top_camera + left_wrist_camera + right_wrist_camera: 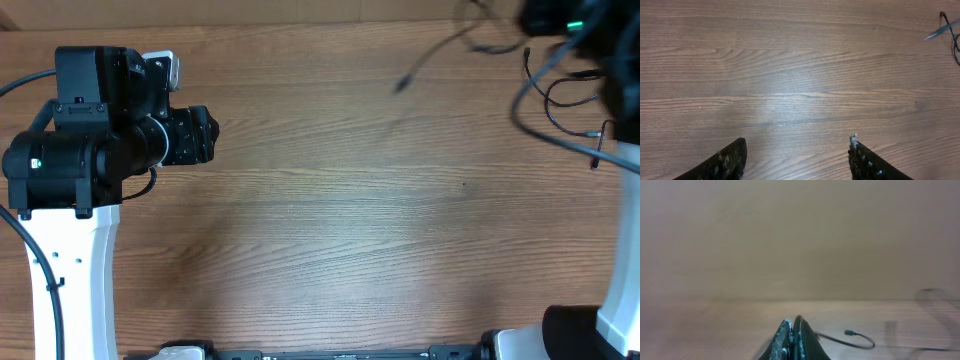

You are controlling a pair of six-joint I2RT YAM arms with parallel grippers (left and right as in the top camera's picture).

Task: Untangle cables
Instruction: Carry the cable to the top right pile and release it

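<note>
Wood-grain table (330,230) fills most of the view. The left arm (70,160) sits at its left edge, the left claw (797,162) spread wide over the boards with nothing in it. The right claw (791,332) is up at the far right corner, fingers pressed together, seemingly pinching one of the cables (565,100). These hang and lie in loose black loops by that corner, one blurred strand trailing its plug (403,83) towards the middle. The step looks like drawing a strand free; next, the left claw would stay at the left while the right arm moves the cable
</note>
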